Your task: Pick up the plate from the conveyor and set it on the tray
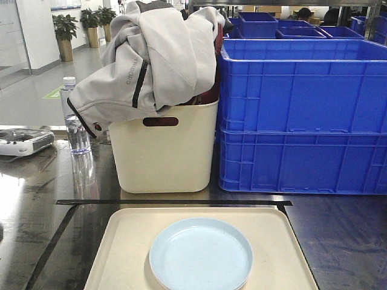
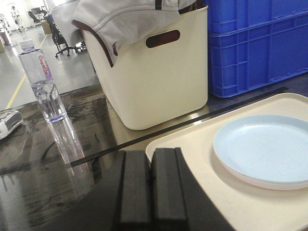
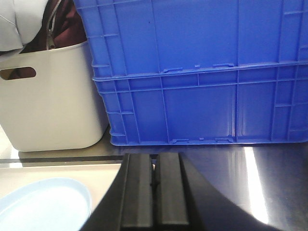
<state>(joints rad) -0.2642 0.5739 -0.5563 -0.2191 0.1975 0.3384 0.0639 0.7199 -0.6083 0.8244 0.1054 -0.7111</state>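
A pale blue plate (image 1: 201, 254) lies flat on the cream-beige tray (image 1: 127, 254) at the near edge of the front view. It shows too in the left wrist view as the plate (image 2: 267, 151) on the tray (image 2: 192, 159), and in the right wrist view as the plate (image 3: 43, 204) on the tray (image 3: 57, 173). My left gripper (image 2: 150, 156) is shut with nothing in it, held up level short of the tray, pointing toward its far left corner. My right gripper (image 3: 154, 161) is shut and empty, held up level short of the tray, pointing toward its far right corner. The conveyor is out of view.
A tall cream tub (image 1: 163, 151) holding a grey jacket (image 1: 151, 54) stands behind the tray. Stacked blue crates (image 1: 302, 121) sit to its right. A clear water bottle (image 1: 75, 121) and a white device (image 1: 24, 142) are on the dark table at left.
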